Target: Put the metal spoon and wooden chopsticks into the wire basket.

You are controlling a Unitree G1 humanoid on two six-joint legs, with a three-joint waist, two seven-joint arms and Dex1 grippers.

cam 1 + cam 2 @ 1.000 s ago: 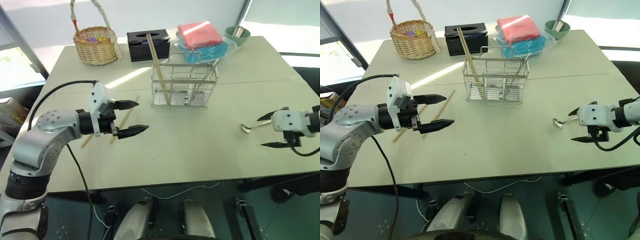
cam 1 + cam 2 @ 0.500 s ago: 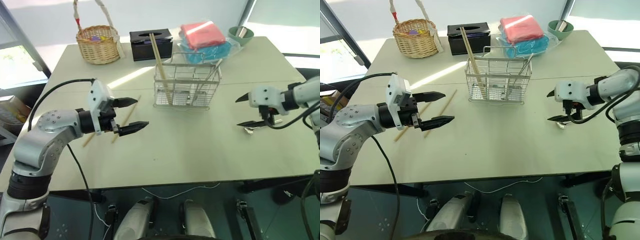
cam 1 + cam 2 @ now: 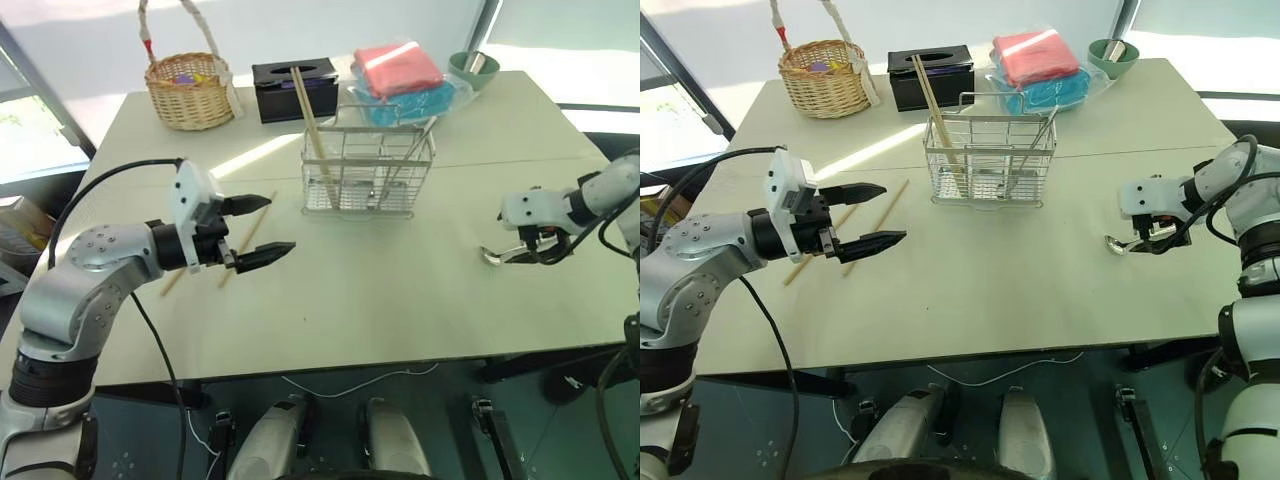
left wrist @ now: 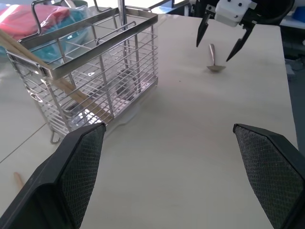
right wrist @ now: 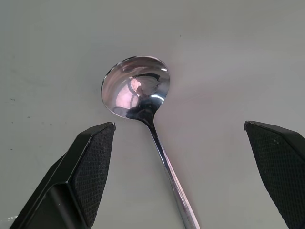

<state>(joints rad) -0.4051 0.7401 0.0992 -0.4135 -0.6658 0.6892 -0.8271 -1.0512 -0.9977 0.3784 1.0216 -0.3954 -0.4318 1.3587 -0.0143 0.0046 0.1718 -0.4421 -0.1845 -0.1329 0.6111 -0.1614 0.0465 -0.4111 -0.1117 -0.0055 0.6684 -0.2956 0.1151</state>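
Poised over the metal spoon (image 5: 143, 105), the right gripper (image 3: 1152, 232) stood wide apart, the spoon's bowl lying flat on the bench (image 3: 1020, 290) between and just below its fingers (image 5: 88, 167), handle running back under the wrist. A clean pick likely called for lowering squarely and closing across the thin handle near the bowl, as it could skid. The left gripper (image 3: 260, 228) hovered wide and empty, two wooden chopsticks (image 3: 250, 238) on the bench behind it, two more leaning in the wire basket (image 3: 370, 175) ahead. The spoon handle's end was cut off from the right wrist view.
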